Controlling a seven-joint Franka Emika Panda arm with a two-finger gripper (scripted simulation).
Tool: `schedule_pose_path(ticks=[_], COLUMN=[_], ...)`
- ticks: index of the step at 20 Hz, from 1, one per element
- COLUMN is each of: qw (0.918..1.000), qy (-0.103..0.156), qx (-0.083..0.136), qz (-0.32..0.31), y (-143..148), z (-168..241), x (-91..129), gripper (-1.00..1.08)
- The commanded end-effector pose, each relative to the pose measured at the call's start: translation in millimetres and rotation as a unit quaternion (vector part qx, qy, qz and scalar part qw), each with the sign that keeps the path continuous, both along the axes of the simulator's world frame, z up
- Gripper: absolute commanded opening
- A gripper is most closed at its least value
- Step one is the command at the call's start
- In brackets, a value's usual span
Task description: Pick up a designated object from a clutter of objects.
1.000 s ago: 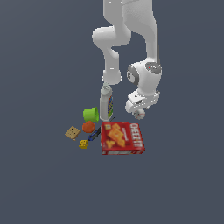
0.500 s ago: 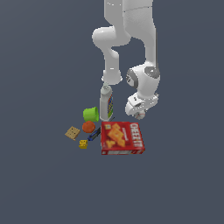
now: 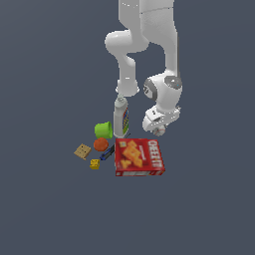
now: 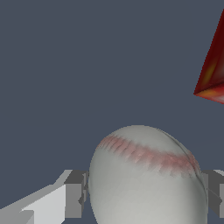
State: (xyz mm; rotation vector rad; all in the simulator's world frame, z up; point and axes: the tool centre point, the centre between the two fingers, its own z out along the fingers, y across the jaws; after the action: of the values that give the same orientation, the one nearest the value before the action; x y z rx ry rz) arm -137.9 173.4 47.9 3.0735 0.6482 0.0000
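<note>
Exterior view: the white arm's gripper (image 3: 159, 128) hangs just behind the red cracker box (image 3: 140, 157); the baseball (image 3: 159, 130) under it is barely visible. Wrist view: the baseball (image 4: 146, 177), red stitching across it, sits pinched between grey fingers (image 4: 75, 194), cut off at the frame edge; only a box corner (image 4: 213, 74) shows.

— What is crowding the gripper (image 3: 159, 130) as it is closing on the baseball (image 4: 146, 177)?

— The red cracker box (image 3: 139, 156) is lying just beside it, and the white bottle (image 3: 121, 117) is standing upright near, toward the exterior view's left.

— And beyond that?

— The green cup (image 3: 103, 130), orange fruit (image 3: 101, 144), blue marker (image 3: 106, 153), yellow die (image 3: 94, 164) and tan square (image 3: 82, 151) are clustering past the bottle. Open floor is stretching toward the exterior view's right.
</note>
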Motion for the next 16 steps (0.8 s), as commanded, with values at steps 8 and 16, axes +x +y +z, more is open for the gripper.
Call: schedule_pose_path(ticks=[8, 16], qw=[1.0000, 1.0000], qy=[0.000, 0.000], qx=[0.000, 0.001], qz=[0.000, 0.001], y=[1.5, 6.6], z=[14.5, 57.6], x=[3.7, 14.1], gripper=[-1.00, -1.00])
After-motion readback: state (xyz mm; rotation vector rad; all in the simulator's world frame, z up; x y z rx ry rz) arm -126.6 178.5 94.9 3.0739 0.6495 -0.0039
